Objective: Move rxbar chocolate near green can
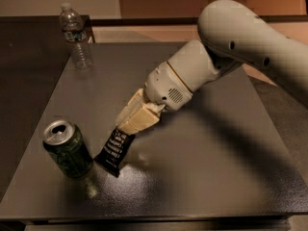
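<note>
The rxbar chocolate [114, 151] is a flat black wrapped bar with white lettering, tilted, its lower end at the dark table top [202, 167]. My gripper [131, 123] is opening at the bar's upper end, with cream fingers [139, 119] letting go of it. The green can [67, 149] stands upright at the front left, just left of the bar, a small gap between them. The white arm reaches in from the upper right.
A clear plastic water bottle [76, 36] stands at the table's far left corner. The table's front edge [144, 219] runs just below the can and bar. A darker surface lies to the left of the table.
</note>
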`<state>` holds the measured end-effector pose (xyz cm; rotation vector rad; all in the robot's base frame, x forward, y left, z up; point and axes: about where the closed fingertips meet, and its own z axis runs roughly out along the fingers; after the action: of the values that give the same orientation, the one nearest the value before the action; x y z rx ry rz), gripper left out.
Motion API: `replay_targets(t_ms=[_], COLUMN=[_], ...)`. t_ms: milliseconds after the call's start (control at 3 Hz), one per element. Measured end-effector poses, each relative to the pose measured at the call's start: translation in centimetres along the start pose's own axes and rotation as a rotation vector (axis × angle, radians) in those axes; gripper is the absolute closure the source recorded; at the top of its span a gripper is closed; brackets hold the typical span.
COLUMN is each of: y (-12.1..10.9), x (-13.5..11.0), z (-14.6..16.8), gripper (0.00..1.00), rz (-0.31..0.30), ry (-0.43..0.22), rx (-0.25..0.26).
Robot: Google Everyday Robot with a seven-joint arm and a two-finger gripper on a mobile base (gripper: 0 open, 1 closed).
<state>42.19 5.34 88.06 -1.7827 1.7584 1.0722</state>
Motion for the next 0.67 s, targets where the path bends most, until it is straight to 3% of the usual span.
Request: replay_targets(t_ms=[667], y=[0.17], x=[-0.20], z=[0.24], gripper=[0.12], rz=[-0.005], ry=[0.003], rx=[-0.003])
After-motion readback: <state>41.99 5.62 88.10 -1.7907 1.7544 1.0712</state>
